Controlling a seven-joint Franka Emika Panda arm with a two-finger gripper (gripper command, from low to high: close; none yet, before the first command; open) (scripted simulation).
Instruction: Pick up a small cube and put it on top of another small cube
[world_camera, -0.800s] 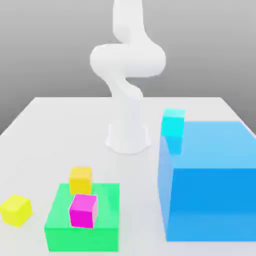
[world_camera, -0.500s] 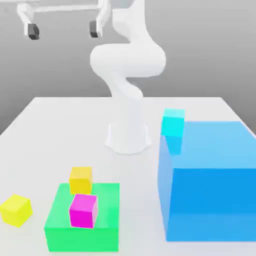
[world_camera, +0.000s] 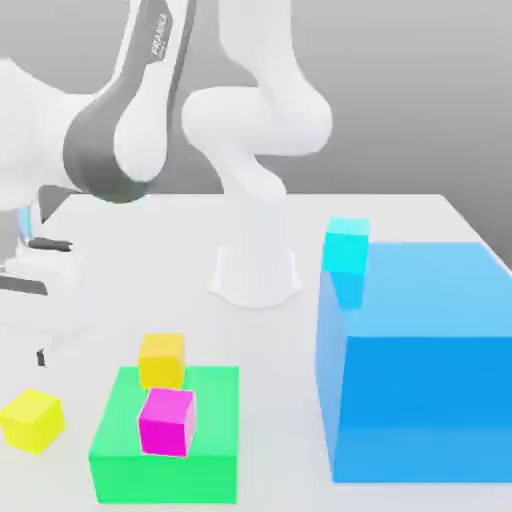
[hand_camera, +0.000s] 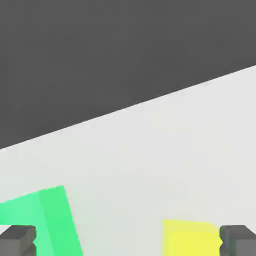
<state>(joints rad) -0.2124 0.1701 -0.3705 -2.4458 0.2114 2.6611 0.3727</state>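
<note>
While the pincer (hand_camera: 127, 240) stands wide with nothing between its dark fingertips (hand_camera: 239, 239), the small lemon-yellow cube (world_camera: 31, 419) rests on the white desk (world_camera: 120, 240) near the exterior view's left edge, just beside the green block (world_camera: 165, 465). On that block sits a magenta cube (world_camera: 166, 421), with an orange-yellow cube (world_camera: 161, 360) behind it. A cyan cube (world_camera: 346, 244) sits on top of the big blue block (world_camera: 420, 360)

The small bright lemon-yellow cube (world_camera: 31, 420) (hand_camera: 191, 238) sits flat on the white table (world_camera: 150, 260).
</note>
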